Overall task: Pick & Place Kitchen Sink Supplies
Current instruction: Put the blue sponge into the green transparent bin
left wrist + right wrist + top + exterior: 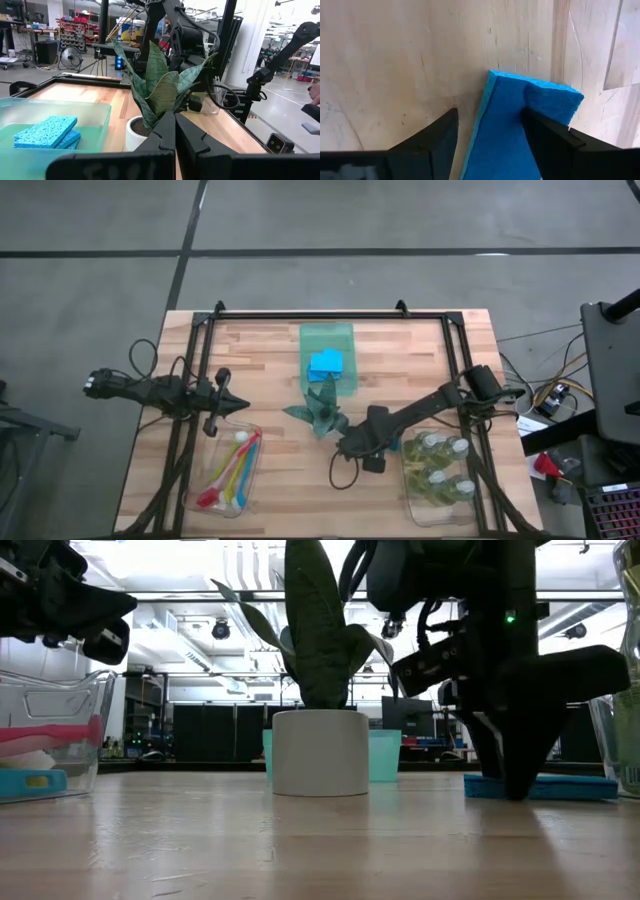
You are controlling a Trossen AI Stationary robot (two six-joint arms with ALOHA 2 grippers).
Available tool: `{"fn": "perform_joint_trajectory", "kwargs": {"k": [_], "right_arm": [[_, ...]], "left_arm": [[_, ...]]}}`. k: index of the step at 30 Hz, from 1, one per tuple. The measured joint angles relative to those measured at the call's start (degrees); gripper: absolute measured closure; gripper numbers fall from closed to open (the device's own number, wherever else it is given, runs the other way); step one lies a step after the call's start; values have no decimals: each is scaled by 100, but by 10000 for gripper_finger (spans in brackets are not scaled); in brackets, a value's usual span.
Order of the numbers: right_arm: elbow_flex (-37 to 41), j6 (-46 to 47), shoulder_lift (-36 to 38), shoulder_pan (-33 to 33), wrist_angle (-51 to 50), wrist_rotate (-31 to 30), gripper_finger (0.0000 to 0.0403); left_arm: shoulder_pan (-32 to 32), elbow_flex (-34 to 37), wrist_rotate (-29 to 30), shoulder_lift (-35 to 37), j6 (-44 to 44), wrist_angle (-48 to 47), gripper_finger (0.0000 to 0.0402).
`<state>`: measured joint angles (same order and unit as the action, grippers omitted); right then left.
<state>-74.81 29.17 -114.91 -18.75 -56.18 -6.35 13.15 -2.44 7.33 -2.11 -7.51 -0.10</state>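
The table (270, 345) is pale wooden butcher-block with a smooth, faintly scuffed finish, the blue sponge (520, 130) looks porous and matt, the brush bin (55, 730) is clear glossy plastic, and the plant pot (320, 752) is smooth matt white.

On the worktop (270, 350), the plant (320, 412) stands at centre. The tray (328, 335) with sponges (326, 363) lies at its 12 o'clock, the brush bin (225, 470) at 8, the bottle bin (437, 472) at 4.
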Motion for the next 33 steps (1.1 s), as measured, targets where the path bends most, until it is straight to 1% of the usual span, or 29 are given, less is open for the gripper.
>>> {"fn": "perform_joint_trajectory", "kwargs": {"k": [3,6,14,19,21,27,33], "right_arm": [[2,-2,-7,5,-1,8,200],[23,-6,90,7,-4,-113,228],[50,68,284,27,-88,-389,327],[48,40,295,32,-104,-415,384],[34,42,302,34,-209,-424,390],[8,39,416,34,-469,-435,391],[-89,-114,754,31,-624,-417,394]], "left_arm": [[1,0,0,0,0,-1,401],[0,0,0,0,0,0,401],[2,0,0,0,-1,0,401],[0,0,0,0,1,0,401],[0,0,0,0,-1,0,401],[0,0,0,0,0,-1,401],[0,0,0,0,1,-2,401]]}}
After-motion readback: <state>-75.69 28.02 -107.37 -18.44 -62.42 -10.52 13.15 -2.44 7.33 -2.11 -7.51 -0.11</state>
